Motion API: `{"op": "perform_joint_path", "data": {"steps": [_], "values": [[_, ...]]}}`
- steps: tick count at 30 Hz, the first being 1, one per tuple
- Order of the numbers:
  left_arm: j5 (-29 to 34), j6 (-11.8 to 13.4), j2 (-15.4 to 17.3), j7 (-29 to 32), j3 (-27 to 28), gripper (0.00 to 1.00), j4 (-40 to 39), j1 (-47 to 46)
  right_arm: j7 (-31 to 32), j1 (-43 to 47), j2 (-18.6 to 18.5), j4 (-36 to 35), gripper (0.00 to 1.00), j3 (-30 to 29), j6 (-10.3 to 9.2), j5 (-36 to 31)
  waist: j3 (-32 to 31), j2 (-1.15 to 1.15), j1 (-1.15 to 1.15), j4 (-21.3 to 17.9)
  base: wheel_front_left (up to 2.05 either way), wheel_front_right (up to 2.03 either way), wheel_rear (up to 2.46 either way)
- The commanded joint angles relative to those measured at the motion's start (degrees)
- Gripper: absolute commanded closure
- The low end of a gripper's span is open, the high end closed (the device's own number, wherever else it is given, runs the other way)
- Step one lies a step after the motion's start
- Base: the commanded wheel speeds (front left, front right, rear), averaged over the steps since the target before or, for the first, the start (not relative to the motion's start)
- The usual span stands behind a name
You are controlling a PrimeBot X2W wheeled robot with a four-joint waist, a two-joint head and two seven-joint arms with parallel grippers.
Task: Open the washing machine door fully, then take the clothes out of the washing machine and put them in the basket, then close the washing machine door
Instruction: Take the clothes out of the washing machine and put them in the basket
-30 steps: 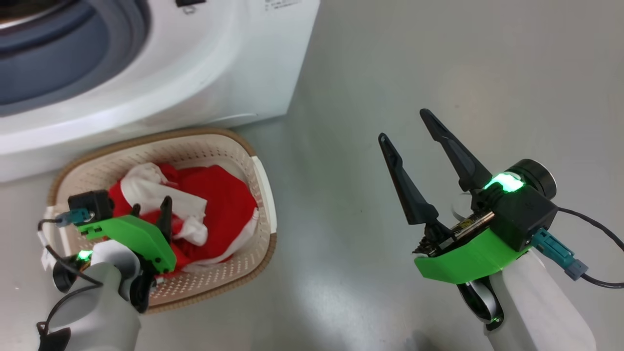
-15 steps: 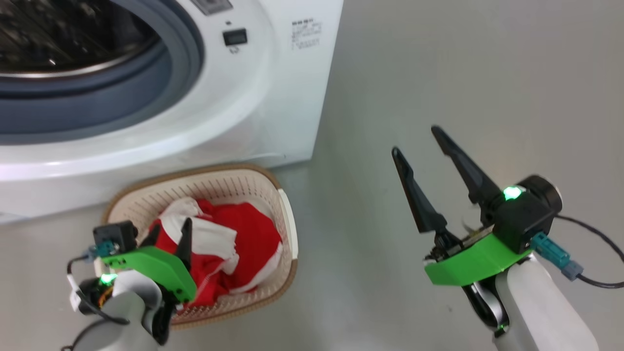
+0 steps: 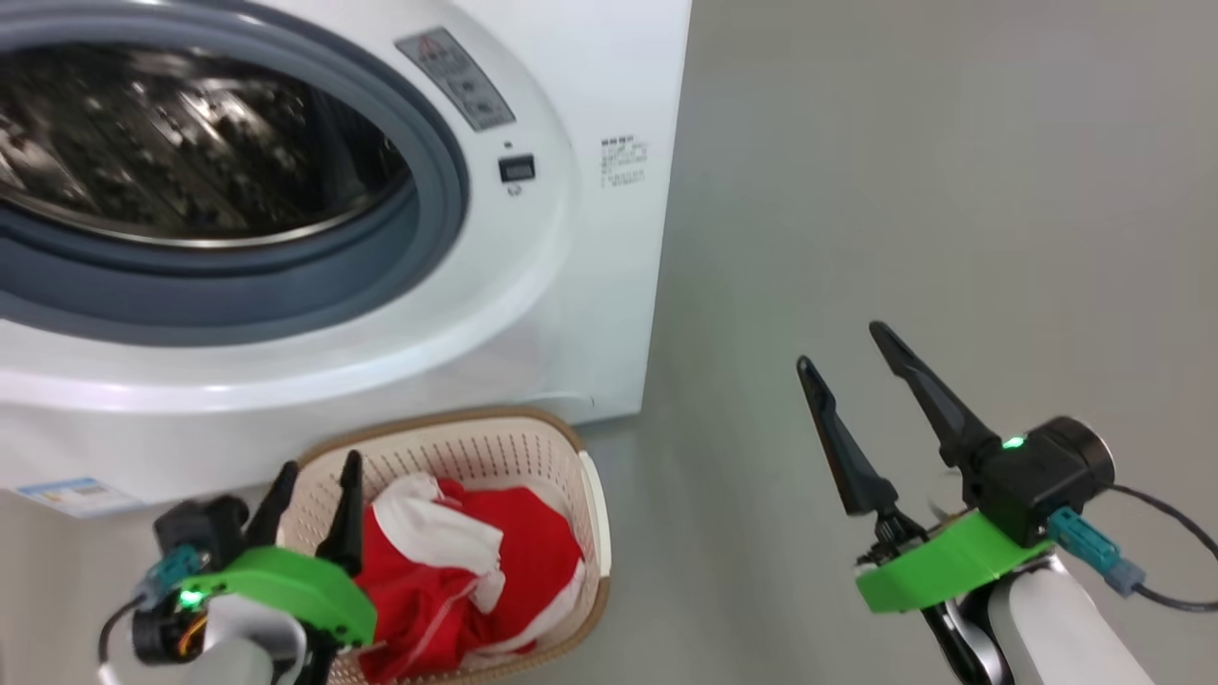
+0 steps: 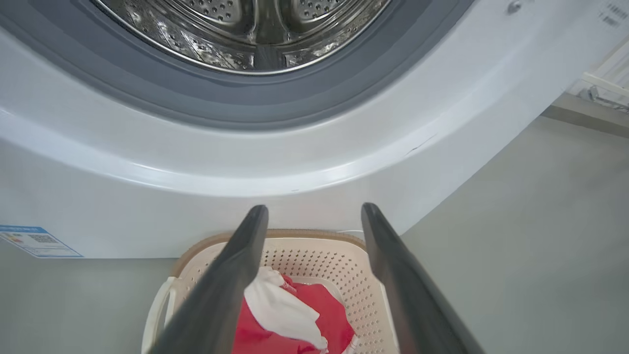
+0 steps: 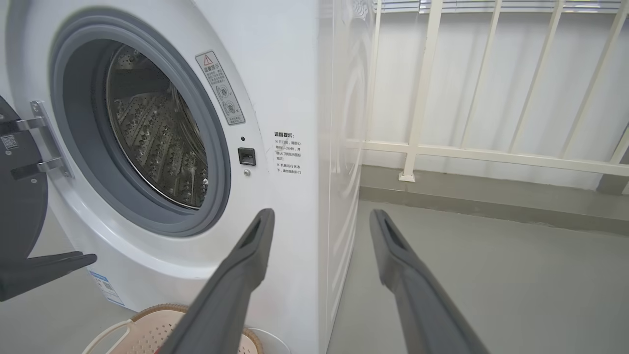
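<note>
In front of me, the washing machine [image 3: 571,314] has its round mouth open, and its steel drum [image 3: 190,143] looks empty from here. Down by its foot sits the basket [image 3: 533,447], and the red and white clothes [image 3: 533,552] lie inside it.

My left gripper [image 3: 319,463] hangs just over the basket with its two fingers spread wide, holding nothing. My right gripper [image 3: 844,345] is out over the grey floor [image 3: 904,190], spread wide too and empty.

The washing machine door [image 5: 17,211] is swung out on my left. I see just a bit of its dark inner side by the metal hinge [image 5: 46,142].

I think shutting the door is the job that is left. It looks hard and stiff, maybe heavy, and too smooth to pinch well. I would push flat on its outer edge, far from the hinge, where it should swing easily.
</note>
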Motion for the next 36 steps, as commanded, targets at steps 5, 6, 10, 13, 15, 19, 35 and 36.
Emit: {"op": "perform_joint_path", "data": {"steps": [5,6,10,13,15,19,35,36], "values": [[5.2,2.1,1.3,-0.7,6.7,0.0,-11.8,7.1,-0.4,2.8,-0.7,-1.3,0.0,0.2,0.28,0.1,-6.2,0.0,0.0,0.6,0.0,0.0,0.0],[6.1,2.4,1.1,-0.7,7.7,0.0,-13.6,8.2,-0.4,3.2,-0.7,-1.3,0.0,0.0,0.28,0.1,-6.9,0.0,0.0,0.6,0.0,0.0,0.0],[8.5,2.4,-0.1,-0.7,10.8,0.0,-18.8,12.8,-0.4,5.4,-0.8,-1.5,0.0,-1.0,0.28,0.2,-9.8,0.0,0.0,0.6,0.0,0.0,0.0],[10.0,2.0,-0.8,-0.7,12.2,0.0,-21.7,15.7,-0.4,7.1,-1.0,-1.5,0.0,-1.7,0.28,0.3,-11.7,0.0,0.0,0.6,0.0,0.0,0.0],[10.3,1.9,-1.0,-0.7,12.6,0.0,-22.5,16.6,-0.4,7.5,-1.0,-1.5,0.0,-1.9,0.28,0.3,-12.1,0.0,0.0,0.5,0.0,0.0,0.0],[12.0,2.2,-1.5,-0.7,14.6,0.0,-25.9,19.6,-0.4,8.6,-0.9,-1.5,0.0,-2.6,0.28,0.3,-13.4,0.0,0.0,0.1,0.0,0.0,0.0],[15.4,1.4,-3.1,-0.7,19.4,0.0,-33.9,26.4,-0.4,11.0,0.0,-1.4,0.0,-4.8,0.28,0.0,-15.4,0.0,0.0,-0.2,0.0,0.0,0.0],[15.5,1.4,-3.2,-0.7,19.5,0.0,-33.8,26.4,-0.4,11.0,0.0,-1.4,0.0,-4.8,0.28,0.0,-15.4,0.0,0.0,-0.2,0.0,0.0,0.0]]}}
